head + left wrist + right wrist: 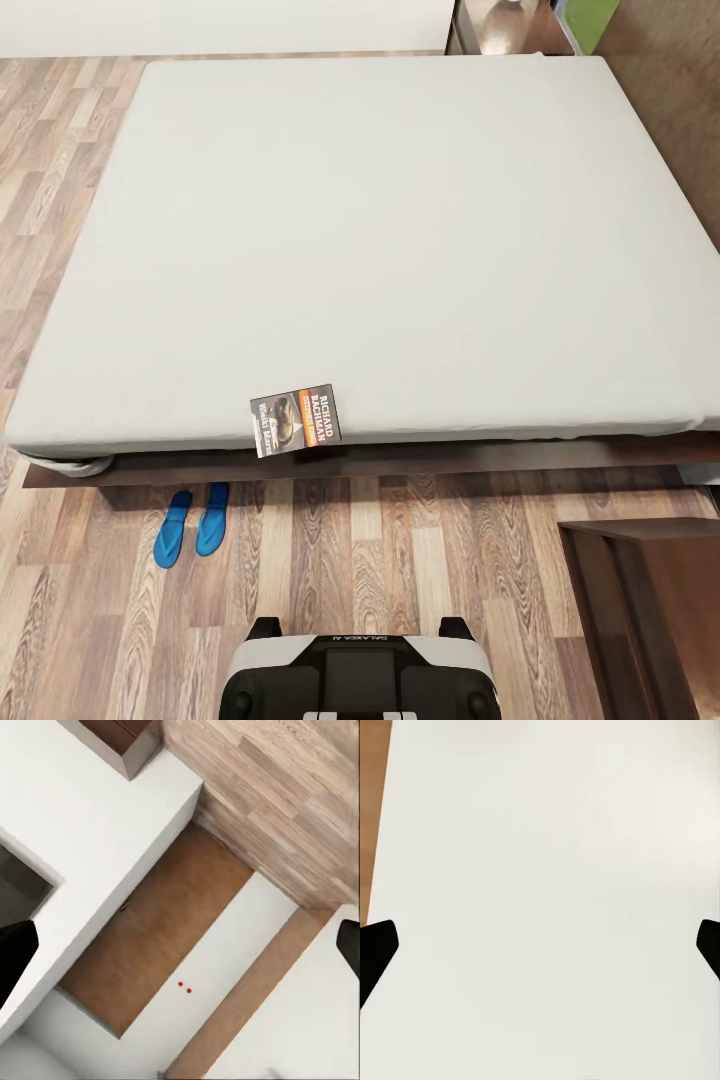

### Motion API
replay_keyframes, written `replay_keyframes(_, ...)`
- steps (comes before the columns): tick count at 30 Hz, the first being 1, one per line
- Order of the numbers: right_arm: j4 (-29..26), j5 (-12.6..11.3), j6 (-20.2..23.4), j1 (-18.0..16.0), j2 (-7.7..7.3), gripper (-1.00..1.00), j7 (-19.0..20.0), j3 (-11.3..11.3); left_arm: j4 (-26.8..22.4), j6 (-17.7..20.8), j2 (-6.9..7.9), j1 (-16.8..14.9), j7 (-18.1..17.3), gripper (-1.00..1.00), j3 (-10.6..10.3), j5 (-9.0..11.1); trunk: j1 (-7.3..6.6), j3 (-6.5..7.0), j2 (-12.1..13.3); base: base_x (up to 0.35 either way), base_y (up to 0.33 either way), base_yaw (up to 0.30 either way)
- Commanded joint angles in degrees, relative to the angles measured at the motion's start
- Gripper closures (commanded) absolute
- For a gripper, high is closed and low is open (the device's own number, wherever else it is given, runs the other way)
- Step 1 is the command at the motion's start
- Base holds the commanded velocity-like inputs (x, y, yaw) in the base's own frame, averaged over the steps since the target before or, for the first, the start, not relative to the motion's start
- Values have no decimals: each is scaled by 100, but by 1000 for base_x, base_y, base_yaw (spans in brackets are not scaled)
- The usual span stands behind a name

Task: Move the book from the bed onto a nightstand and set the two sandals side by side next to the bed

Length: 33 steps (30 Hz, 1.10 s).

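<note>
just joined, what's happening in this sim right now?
Nothing is being handled. The robot faces the side of the bed. The book lies at the mattress's near edge, slightly overhanging. The two sandals lie side by side on the floor by the bed. Left gripper and right gripper are open, empty.

The bed (400, 200) has a smooth, matt, pale top and a dark wood frame. The floor (420, 560) is brown wood planks with wavy grain. The book (295, 420) has a shiny paper cover. The sandals (192, 522) look like smooth blue rubber.

Brown wood-plank floor (420, 570), white wall (220, 25), dark wooden cabinet (650, 600).
</note>
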Motion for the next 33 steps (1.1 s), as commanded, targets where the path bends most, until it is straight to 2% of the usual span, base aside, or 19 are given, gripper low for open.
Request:
replay_keyframes(1, -30, 24, 49, -5, -2, -100, -20, 30, 14, -5, -42, 231, 11, -100, -51, 114, 1, -2, -3, 0, 0, 0)
replay_keyframes(5, -42, 32, 49, -43, 1, -100, -11, 32, 22, -44, -248, 1026, -3, -100, -40, 391, 1, -2, -3, 0, 0, 0)
replay_keyframes(10, -38, 40, 50, -61, 7, -100, -6, 39, 32, -173, -551, 1757, -57, -100, -26, 552, 1, -2, -3, 0, 0, 0)
replay_keyframes(12, -34, 36, 50, -64, 9, -100, -5, 40, 32, -218, -717, 2079, -90, -100, -23, 688, 1, -2, -3, 0, 0, 0)
replay_keyframes(16, -21, 35, 50, -67, 13, -100, -4, 47, 30, -279, -1051, 2710, -129, -100, -23, 1125, 1, -2, -3, 0, 0, 0)
replay_keyframes(17, -1, 38, 50, -68, 12, -100, -4, 49, 29, -331, -1249, 3089, -149, -100, -25, 1365, 1, -2, -3, 0, 0, 0)
replay_keyframes(20, 12, 43, 50, -69, 12, -100, -4, 50, 29, -440, -1392, 3360, -161, -100, -23, 1492, 1, -2, -3, 0, 0, 0)
replay_keyframes(23, 19, 45, 50, -69, 8, -100, -4, 49, 28, -555, -1471, 3531, -179, -100, -21, 1564, 1, -2, -3, 0, 0, 0)
replay_keyframes(33, -13, 50, 50, -69, 22, -100, -4, 43, 28, -677, -1629, 3693, -227, -100, -11, 1664, 1, -2, -3, 0, 0, 0)
